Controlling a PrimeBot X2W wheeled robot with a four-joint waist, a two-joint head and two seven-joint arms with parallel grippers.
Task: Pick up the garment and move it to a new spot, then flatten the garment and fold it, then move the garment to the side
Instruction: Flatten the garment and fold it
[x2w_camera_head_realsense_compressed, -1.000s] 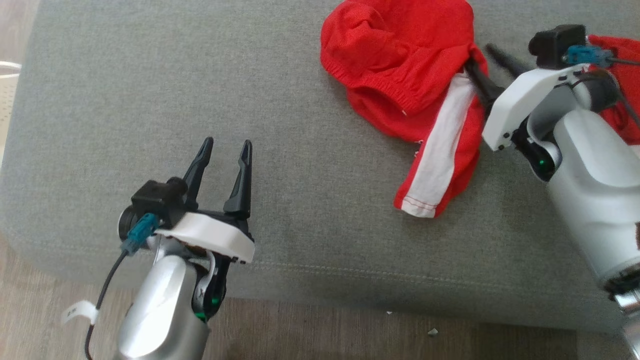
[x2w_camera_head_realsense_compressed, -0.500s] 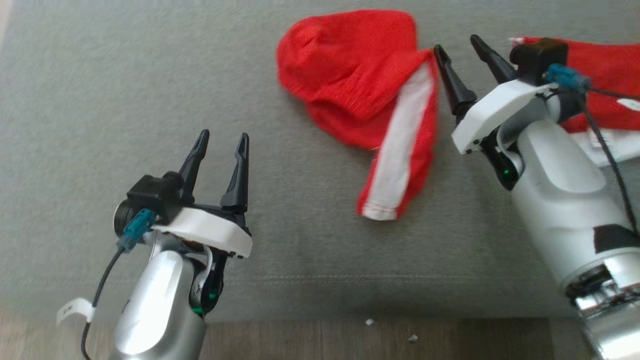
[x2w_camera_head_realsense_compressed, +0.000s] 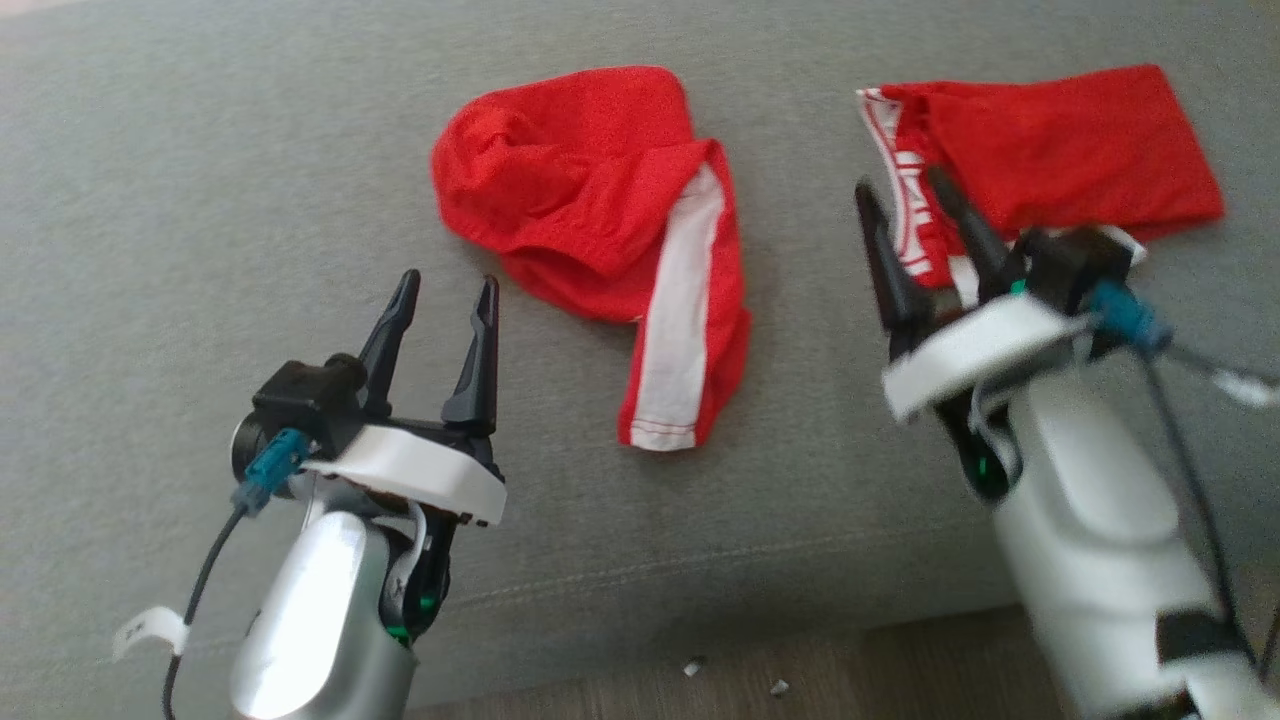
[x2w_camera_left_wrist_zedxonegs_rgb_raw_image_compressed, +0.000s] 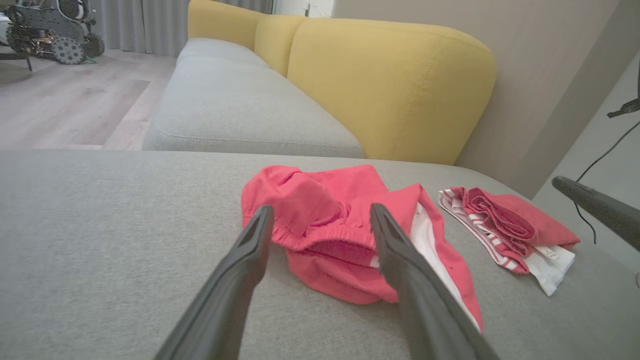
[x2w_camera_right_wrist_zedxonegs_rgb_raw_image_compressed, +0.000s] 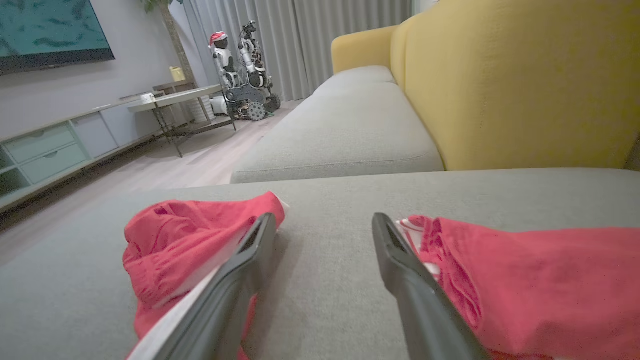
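The work place is a wide grey sofa seat (x2w_camera_head_realsense_compressed: 200, 150) with a yellow cushion (x2w_camera_left_wrist_zedxonegs_rgb_raw_image_compressed: 390, 85) behind it. The garment (x2w_camera_head_realsense_compressed: 580, 190), red shorts with a white stripe, lies bunched up in a heap on the seat. Left of the garment, nearer the seat's front edge, is the left tool (x2w_camera_head_realsense_compressed: 450, 280). Right of the garment is the right tool (x2w_camera_head_realsense_compressed: 898, 180). Further right of the garment lies a pile of folded red clothes (x2w_camera_head_realsense_compressed: 1060, 140).

What could go wrong? The garment is lumpy and doubled over, so a pinch could catch just one layer and the rest would slip out. The pile is the same red and sits close to the right tool, so that tool could bump it or grab the wrong thing. Pulling on one side alone could twist the shorts more.

Both tools are spread wide and hold nothing. The left tool touches nothing, and its fingers point at the garment. The right tool points at the bare gap between garment and pile. I cannot tell if it brushes the pile.
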